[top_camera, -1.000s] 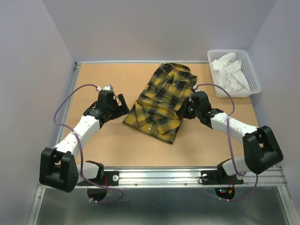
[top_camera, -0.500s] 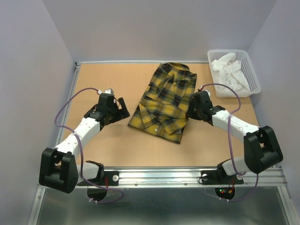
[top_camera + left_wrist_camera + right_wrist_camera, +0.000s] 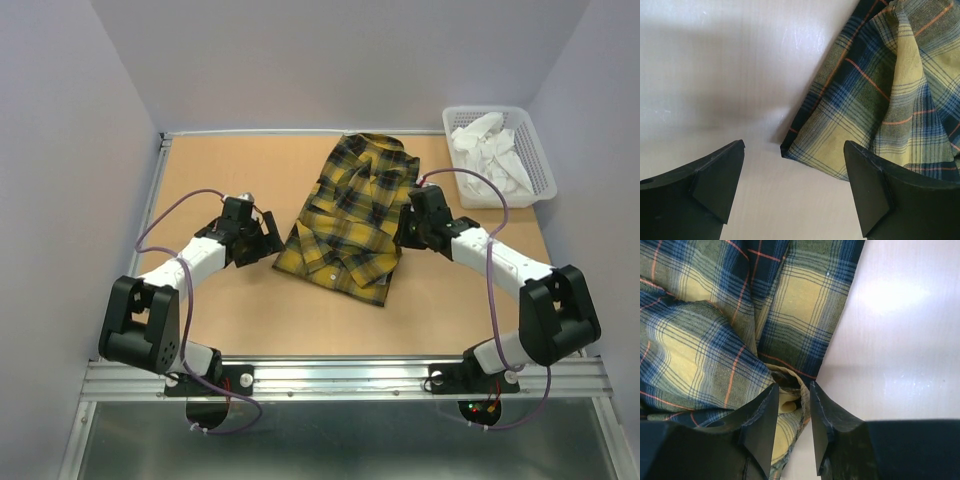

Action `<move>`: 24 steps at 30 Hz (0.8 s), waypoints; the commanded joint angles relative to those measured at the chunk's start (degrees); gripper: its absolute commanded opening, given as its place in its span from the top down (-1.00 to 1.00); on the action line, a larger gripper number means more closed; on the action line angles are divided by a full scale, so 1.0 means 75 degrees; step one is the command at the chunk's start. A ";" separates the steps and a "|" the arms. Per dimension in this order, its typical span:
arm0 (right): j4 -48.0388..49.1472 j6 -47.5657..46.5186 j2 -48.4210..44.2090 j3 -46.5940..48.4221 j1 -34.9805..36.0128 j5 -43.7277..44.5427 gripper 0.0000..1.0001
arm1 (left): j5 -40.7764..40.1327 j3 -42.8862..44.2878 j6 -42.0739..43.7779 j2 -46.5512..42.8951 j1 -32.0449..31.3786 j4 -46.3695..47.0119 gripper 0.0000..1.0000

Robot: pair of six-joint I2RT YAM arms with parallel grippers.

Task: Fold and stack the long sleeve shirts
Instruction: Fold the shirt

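Flanking the shirt [image 3: 350, 215] on the counter [image 3: 300, 320]: left gripper [image 3: 268, 238] leftward, right gripper [image 3: 403, 232] rightward. Sitting behind, far right: basket [image 3: 500, 203].

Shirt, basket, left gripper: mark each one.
shirt [image 3: 350, 225]: top view, middle of the plaid front.
basket [image 3: 542, 160]: top view, right wall.
left gripper [image 3: 795, 146]: left wrist view, midway between its open fingertips, over the shirt's corner.

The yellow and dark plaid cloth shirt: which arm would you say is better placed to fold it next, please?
Probably right: the right fingers are partly open around a fold of the plaid shirt; the left fingers hang open beside it.
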 commanded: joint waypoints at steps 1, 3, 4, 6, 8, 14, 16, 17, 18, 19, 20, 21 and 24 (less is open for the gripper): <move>-0.0184 0.0204 0.0188 0.0492 -0.0020 -0.0193 0.28 | 0.0285 0.0674 -0.0113 0.0119 0.0022 0.0258 -0.82; -0.0208 0.0216 0.0305 0.0492 -0.0020 -0.0170 0.28 | 0.0250 0.0907 -0.0102 0.0178 0.0022 0.0223 -0.82; -0.0242 0.0228 0.0433 0.0469 -0.0020 -0.0077 0.28 | 0.0192 0.0990 -0.0067 0.0236 0.0022 0.0165 -0.82; -0.0348 0.0298 0.0528 0.0492 -0.0020 -0.0006 0.28 | 0.0168 0.1224 -0.0009 0.0318 0.0022 -0.0022 -0.82; -0.0383 0.0357 0.0587 0.0527 -0.0020 0.0018 0.28 | 0.0191 0.1354 0.0166 0.0342 0.0022 -0.0117 -0.81; -0.0863 0.0498 0.0739 0.0844 -0.0020 -0.0076 0.53 | 0.0004 0.1448 0.0378 0.0295 0.0022 -0.0398 -0.81; -0.1004 0.0533 0.0739 0.0902 -0.0032 0.0099 0.64 | -0.0101 0.1389 0.0390 0.0237 0.0022 -0.0375 -0.81; -0.1062 0.0626 0.0739 0.0949 -0.0021 0.0366 0.76 | -0.0125 0.1389 0.0390 0.0213 0.0022 -0.0387 -0.81; -0.1098 0.0650 0.0728 0.1019 -0.0032 0.0474 0.79 | -0.0114 0.1412 0.0390 0.0213 0.0022 -0.0398 -0.81; -0.1168 0.0685 0.0728 0.1066 -0.0021 0.0672 0.83 | -0.0079 0.1424 0.0355 0.0201 0.0010 -0.0387 -0.80; -0.1192 0.0766 0.0728 0.1217 -0.0020 0.0755 0.84 | -0.0055 0.1436 0.0355 0.0213 0.0010 -0.0387 -0.79; -0.1215 0.0825 0.0728 0.1312 -0.0032 0.0849 0.85 | -0.0043 0.1459 0.0355 0.0225 -0.0002 -0.0375 -0.78; -0.1379 0.1165 0.0833 0.1698 -0.0032 0.1165 0.72 | 0.0167 0.1623 0.0285 0.0260 -0.0049 -0.0445 -0.76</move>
